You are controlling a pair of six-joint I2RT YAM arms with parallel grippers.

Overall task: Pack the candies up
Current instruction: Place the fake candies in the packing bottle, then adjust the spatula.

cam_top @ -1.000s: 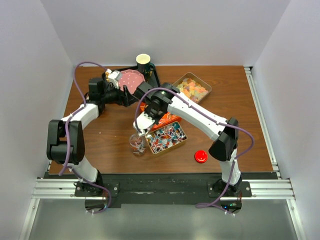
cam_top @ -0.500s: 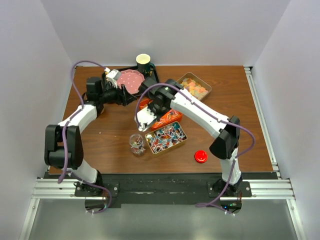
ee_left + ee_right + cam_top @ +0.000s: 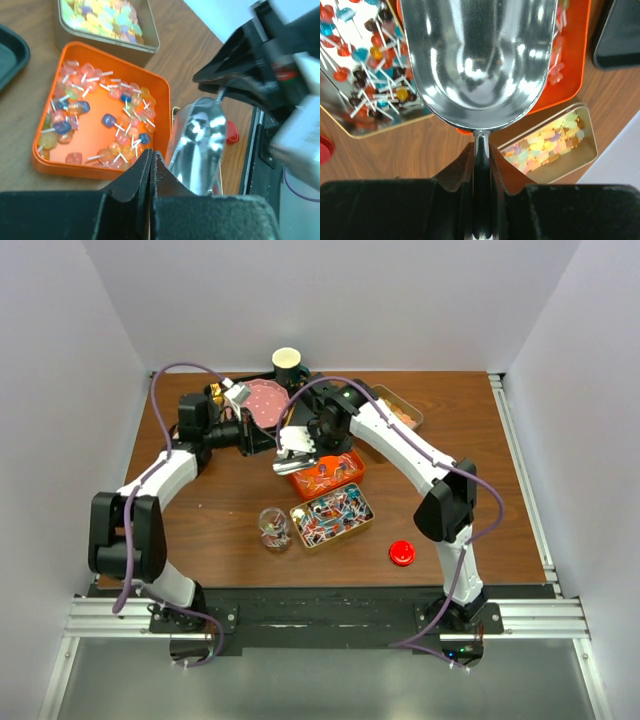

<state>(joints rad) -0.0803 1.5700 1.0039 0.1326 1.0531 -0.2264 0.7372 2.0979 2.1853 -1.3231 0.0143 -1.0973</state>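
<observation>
Though unclear from overhead, right fingers (image 3: pixel 451 176) pinch the scoop (image 3: pixel 475 55) handle; left fingers (image 3: pixel 134 176) meet empty.

left arm (image 3: pixel 165 472), right arm (image 3: pixel 405 448): white shells, black joints | left gripper (image 3: pixel 151 154), right gripper (image 3: pixel 480 148): black jaws | purple cables (image 3: pixel 152 390) | black base plates (image 3: pixel 190 618)
</observation>
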